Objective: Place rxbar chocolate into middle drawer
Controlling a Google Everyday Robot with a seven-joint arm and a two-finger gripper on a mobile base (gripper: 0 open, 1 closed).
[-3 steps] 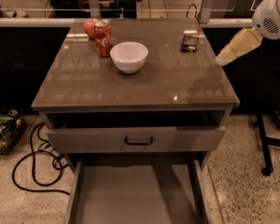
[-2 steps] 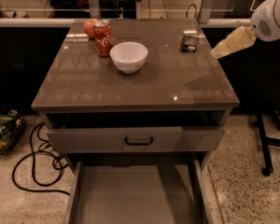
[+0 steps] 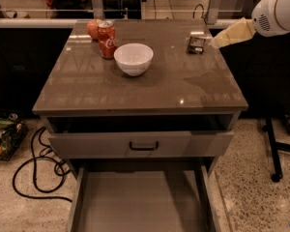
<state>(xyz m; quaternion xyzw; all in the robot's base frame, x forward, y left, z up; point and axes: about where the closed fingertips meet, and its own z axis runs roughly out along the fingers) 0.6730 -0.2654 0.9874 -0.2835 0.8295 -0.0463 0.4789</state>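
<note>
The rxbar chocolate (image 3: 196, 44), a small dark flat bar, lies on the counter top near its far right corner. My gripper (image 3: 217, 42) comes in from the upper right on the white arm; its pale tip hangs just right of the bar, well above the counter. The middle drawer (image 3: 140, 202) is pulled out at the bottom, showing a plain grey floor with thin side walls. Above it is a drawer front with a black handle (image 3: 143, 146).
A white bowl (image 3: 133, 58) sits mid-counter. A red soda can (image 3: 107, 39) and a reddish apple (image 3: 93, 28) stand at the far left. Black cables (image 3: 36, 173) and a basket (image 3: 5, 138) lie on the floor at left. A black stand base (image 3: 276, 149) is at right.
My arm and gripper have moved left toward the bar. The bar, bowl, can and drawers have not moved.
</note>
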